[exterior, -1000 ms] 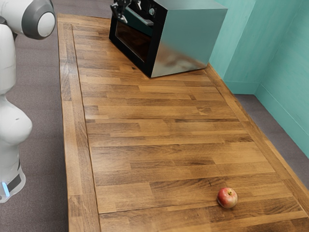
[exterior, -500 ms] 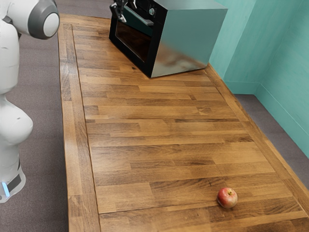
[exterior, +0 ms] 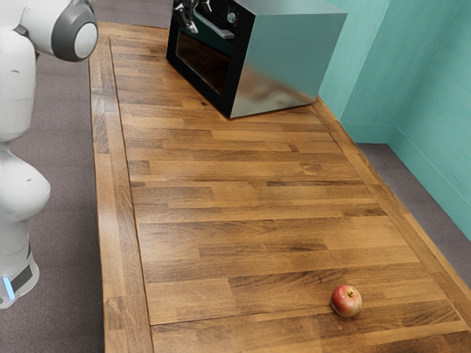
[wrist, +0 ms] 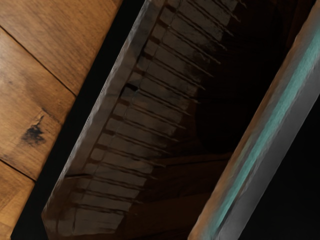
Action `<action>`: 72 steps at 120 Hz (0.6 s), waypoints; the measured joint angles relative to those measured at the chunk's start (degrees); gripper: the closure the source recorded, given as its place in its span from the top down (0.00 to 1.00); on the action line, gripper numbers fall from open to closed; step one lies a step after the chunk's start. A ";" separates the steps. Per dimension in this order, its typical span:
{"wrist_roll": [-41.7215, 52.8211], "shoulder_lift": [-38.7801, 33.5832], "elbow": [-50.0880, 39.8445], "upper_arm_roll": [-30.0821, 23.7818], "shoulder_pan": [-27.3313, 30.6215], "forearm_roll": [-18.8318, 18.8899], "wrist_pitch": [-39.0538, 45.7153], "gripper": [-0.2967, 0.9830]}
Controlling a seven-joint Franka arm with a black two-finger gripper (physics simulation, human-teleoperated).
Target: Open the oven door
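At the exterior view's top, the black gripper (exterior: 199, 19) is in front of the upper part of the oven (exterior: 291, 59), with its fingers apart, close to the handle (exterior: 219, 28). Whether it touches the handle I cannot tell. The oven door (exterior: 203, 63) is shut, flush with the dark front. Looking from my hand, the handle (wrist: 272, 127) crosses as a long reflective bar beside the door's dark glass (wrist: 175, 145), where rack-like lines show. Part of the handle's far end is hidden behind the gripper in the exterior view.
The oven stands at the far end of the wooden table (exterior: 243, 206). A red apple (exterior: 346, 301) lies near the table's opposite end. Teal walls (exterior: 427, 95) rise behind, past the table's edge.
My arm and gripper have shifted a little toward the exterior view's right, closer to the oven front. The oven, its door and the apple have stayed where they were.
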 joint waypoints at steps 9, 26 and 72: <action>-0.45 0.43 0.07 -0.01 0.03 -0.08 0.00 0.77; -1.15 1.55 -0.05 0.08 0.52 -0.48 -0.02 0.77; -2.39 0.01 -3.18 0.13 0.72 -0.89 0.02 0.77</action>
